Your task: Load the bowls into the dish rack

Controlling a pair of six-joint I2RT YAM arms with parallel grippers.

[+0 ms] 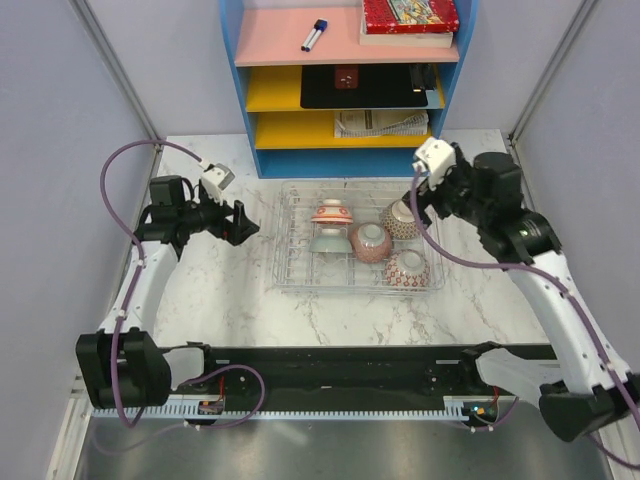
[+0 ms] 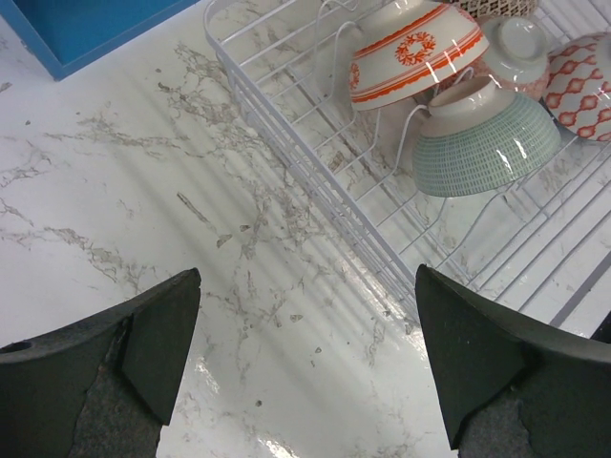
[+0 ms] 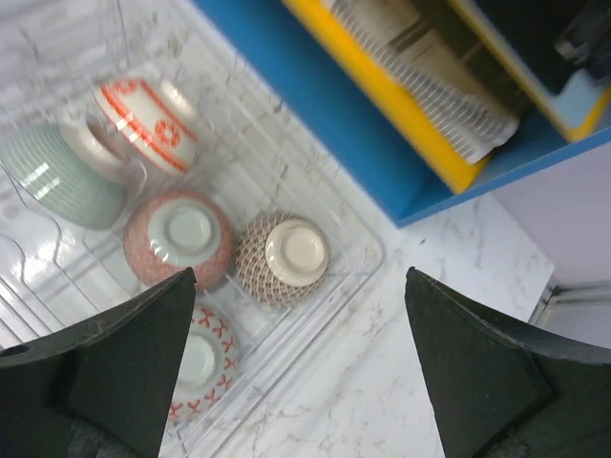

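Note:
The clear plastic dish rack (image 1: 285,245) lies mid-table and holds several bowls, all upside down or tipped. They include an orange-red and white bowl (image 1: 331,212), a grey-green one (image 1: 328,241), a pink one (image 1: 371,241), a brown lattice one (image 1: 403,219) and a red-patterned one (image 1: 407,268). My left gripper (image 1: 243,222) is open and empty, just left of the rack (image 2: 315,205), well above the marble. My right gripper (image 1: 420,200) is open and empty above the rack's far right corner (image 3: 368,248), over the lattice bowl (image 3: 284,256).
A blue shelf unit (image 1: 345,160) stands right behind the rack, with a marker, a book, a black tablet and papers on its shelves. Grey walls close in both sides. White marble table (image 1: 220,290) surrounds the rack.

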